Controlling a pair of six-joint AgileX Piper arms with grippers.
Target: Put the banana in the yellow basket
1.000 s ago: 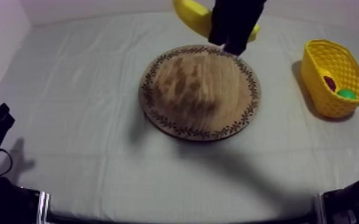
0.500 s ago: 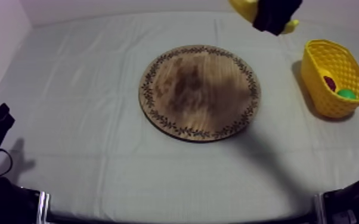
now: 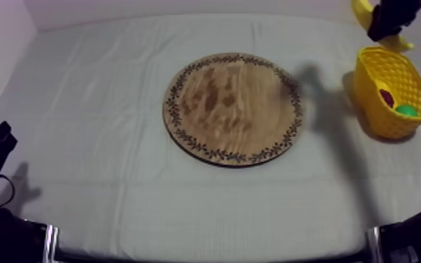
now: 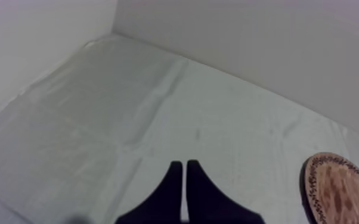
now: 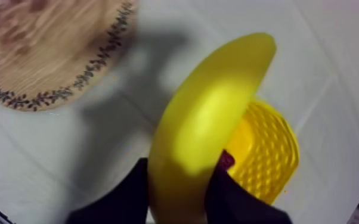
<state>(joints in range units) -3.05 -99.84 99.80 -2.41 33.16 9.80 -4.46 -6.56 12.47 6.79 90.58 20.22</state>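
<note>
The carry looks to be in hand: the right gripper point(image 3: 391, 17) grips the banana point(image 3: 361, 12) in the air by the basket's point(image 3: 370, 98) far rim; next, I judge, it must centre over the basket's mouth, lower and let go. The banana is smooth, curved, glossy yellow; the basket is plastic lattice holding 1 small red fruit point(image 3: 387, 96). The left gripper point(image 4: 183, 179) rests far from the basket, its 2 fingers pressed together.

Small red fruit point(image 5: 226, 159) just beside the right fingers point(image 5: 232, 202), green fruit point(image 3: 407, 110) next to it, creased grey-white cloth point(image 4: 128, 107) spreading ahead of the left fingers point(image 4: 169, 196), plain pale wall point(image 4: 247, 42) rising beyond it
</note>
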